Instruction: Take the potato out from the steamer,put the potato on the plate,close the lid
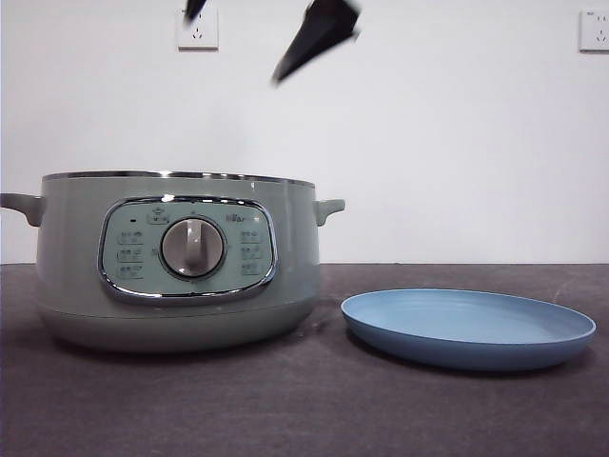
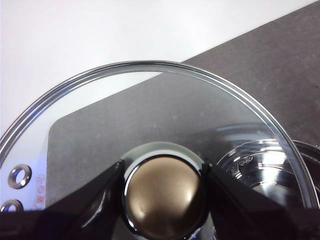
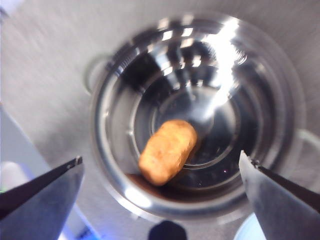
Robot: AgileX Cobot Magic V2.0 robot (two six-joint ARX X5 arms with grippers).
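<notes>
The sage-green steamer [image 1: 181,262] stands open at the left of the table, with no lid on it. The orange-brown potato [image 3: 167,151] lies in its steel bowl [image 3: 115,170]. My right gripper [image 3: 160,165] hangs open above the steamer, jaws wide to either side of the potato and well clear of it. A dark blurred arm tip [image 1: 319,33] shows high above the steamer. My left gripper [image 2: 162,167] is shut on the knob [image 2: 165,200] of the glass lid [image 2: 150,110], held high above the table. The light-blue plate [image 1: 466,328] lies empty at the right.
A white wall with two sockets [image 1: 197,29] [image 1: 594,30] stands behind the dark table [image 1: 304,409]. A second small black tip [image 1: 194,8] shows at the top edge. The plate sits just right of the steamer's handle [image 1: 328,208].
</notes>
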